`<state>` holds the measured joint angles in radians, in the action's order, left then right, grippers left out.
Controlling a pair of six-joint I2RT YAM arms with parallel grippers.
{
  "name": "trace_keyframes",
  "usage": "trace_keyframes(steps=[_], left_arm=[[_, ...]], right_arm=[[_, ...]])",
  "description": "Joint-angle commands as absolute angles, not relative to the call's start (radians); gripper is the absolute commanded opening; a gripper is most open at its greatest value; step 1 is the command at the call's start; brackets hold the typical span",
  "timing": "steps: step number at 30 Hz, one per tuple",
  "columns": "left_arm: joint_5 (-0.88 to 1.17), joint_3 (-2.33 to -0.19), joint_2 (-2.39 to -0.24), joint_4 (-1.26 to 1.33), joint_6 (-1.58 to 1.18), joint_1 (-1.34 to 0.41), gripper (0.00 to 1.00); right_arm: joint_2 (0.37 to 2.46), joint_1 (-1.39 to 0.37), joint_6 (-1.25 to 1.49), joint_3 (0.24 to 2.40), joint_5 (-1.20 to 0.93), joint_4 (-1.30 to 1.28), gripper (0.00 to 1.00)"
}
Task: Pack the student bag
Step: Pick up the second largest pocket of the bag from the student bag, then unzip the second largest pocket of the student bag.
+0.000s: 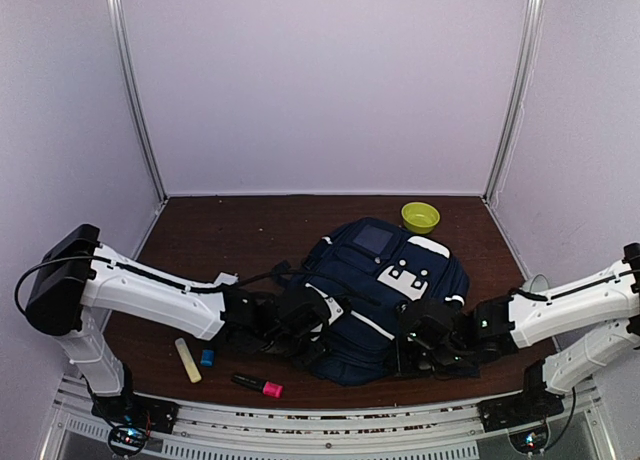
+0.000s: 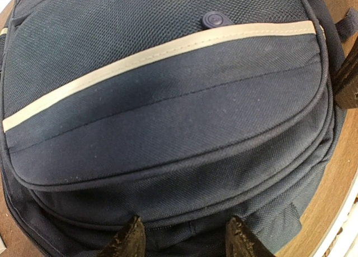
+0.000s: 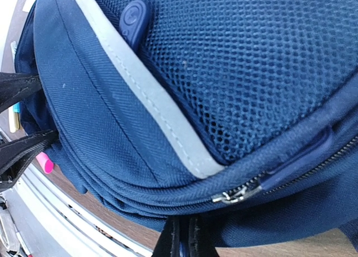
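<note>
The student bag (image 1: 385, 280) lies flat on the table (image 1: 230, 230), its near edge directly ahead of both tools; the left gripper (image 2: 184, 230) stands half spread with the bag's lower seam between its fingers, not clearly pinching; the right gripper (image 3: 182, 239) is closed tight just below the zip slider (image 3: 230, 197), and whether it has caught cloth cannot be told. To open the bag well, the right tool likely needs a firm hold on the slider's pull, drawing along the zip track while the left steadies the fabric; a pink-capped marker (image 1: 258, 384) waits behind and left of the left gripper.
</note>
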<state>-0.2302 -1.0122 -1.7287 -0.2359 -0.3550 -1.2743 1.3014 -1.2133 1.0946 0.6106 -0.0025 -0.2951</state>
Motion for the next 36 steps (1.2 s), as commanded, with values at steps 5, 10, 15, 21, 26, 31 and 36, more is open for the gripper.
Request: trace_keyframes(steps=[5,10,15,21,26,31,36], left_arm=[[-0.363,-0.96,-1.567,-0.325,-0.382,-1.275,0.54],[-0.353,-0.869,-1.407,-0.353,-0.376,-1.192,0.55],[-0.332,-0.752,-1.299,-0.288,-0.34,-1.189,0.7],[-0.252,-0.658,-1.296,-0.131,-0.323,-1.189,0.8],[-0.218,-0.679,-1.404,-0.07,-0.344,-1.181,0.83],[-0.146,-0.676,-1.464,0.022,-0.342,-1.174,0.83],[-0.107,-0.659,-1.537,0.107,-0.328,-1.172,0.67]], right_arm=[[1.205,-1.222,1.032,0.701,0.062,-0.471,0.0],[1.183,-1.223,1.005,0.734,0.07,-0.513,0.0],[1.176,-1.224,0.995,0.762,0.093,-0.532,0.0],[1.128,-1.224,0.982,0.815,0.127,-0.573,0.0],[1.082,-1.223,0.982,0.819,0.138,-0.574,0.0],[1.096,-1.226,0.986,0.811,0.111,-0.533,0.0],[1.137,-1.23,0.979,0.826,0.09,-0.475,0.0]])
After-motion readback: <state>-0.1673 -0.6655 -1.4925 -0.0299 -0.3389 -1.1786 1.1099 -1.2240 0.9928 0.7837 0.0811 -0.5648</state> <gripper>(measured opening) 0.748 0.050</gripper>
